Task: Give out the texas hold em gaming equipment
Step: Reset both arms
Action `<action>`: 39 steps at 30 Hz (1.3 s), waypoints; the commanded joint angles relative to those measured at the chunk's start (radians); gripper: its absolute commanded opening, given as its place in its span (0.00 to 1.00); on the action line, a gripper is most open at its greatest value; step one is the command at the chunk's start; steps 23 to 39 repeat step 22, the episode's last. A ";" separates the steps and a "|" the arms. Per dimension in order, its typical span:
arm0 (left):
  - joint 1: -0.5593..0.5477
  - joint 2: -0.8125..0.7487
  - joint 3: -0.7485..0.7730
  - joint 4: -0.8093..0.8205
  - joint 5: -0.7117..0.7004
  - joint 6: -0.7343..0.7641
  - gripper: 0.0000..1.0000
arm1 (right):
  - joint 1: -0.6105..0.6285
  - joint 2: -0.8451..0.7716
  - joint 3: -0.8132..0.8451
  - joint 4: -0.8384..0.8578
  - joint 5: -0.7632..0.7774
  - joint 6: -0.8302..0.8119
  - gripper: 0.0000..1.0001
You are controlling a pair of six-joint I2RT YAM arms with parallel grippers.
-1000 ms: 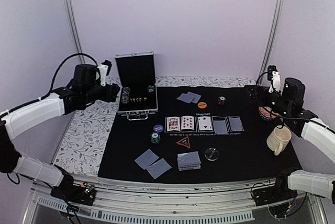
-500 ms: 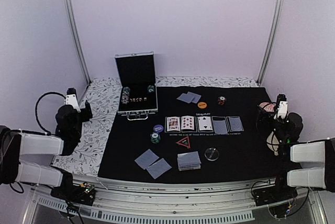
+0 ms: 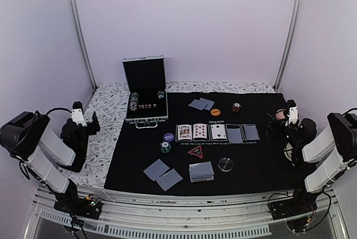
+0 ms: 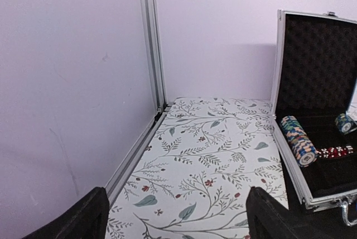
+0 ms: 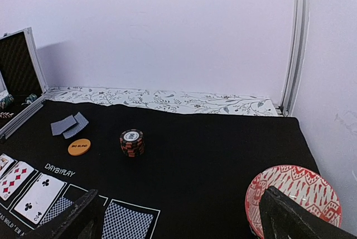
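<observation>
Looks like the right gripper (image 5: 181,219) and left gripper (image 4: 175,216) are both wide open and empty, and the red-black chip stack (image 5: 132,142) on the mat (image 5: 223,149) sits about 11 o'clock ahead of the right one, way farther from the left.

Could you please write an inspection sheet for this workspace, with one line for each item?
Surface: black mat lying flat on a floral cloth.
Job's things: row of cards, three face up, two face down; deck; far pair and near pair, face down; green chip stack; blue chip; orange chip; red-black stack; red triangle; clear disc.
Clutter: open chip case; red patterned bowl.
Grippers: left gripper and right gripper, jaws open, holding nothing.
Cables: black cable loops by the left arm.
Surroundings: plain walls, metal posts.
</observation>
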 commanded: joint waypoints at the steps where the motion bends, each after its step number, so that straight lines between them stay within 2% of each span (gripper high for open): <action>1: 0.027 -0.007 0.043 0.002 0.072 -0.004 0.87 | -0.009 0.030 0.062 0.003 -0.063 -0.035 0.99; 3: 0.036 0.012 0.066 -0.002 0.076 0.001 0.90 | -0.011 0.028 0.066 -0.005 -0.051 -0.028 0.99; 5: 0.041 -0.004 0.102 -0.107 0.076 -0.016 0.90 | -0.010 0.027 0.066 -0.005 -0.048 -0.027 0.99; 39: 0.054 0.002 0.101 -0.091 0.097 -0.022 0.91 | -0.010 0.027 0.066 -0.004 -0.018 -0.017 0.99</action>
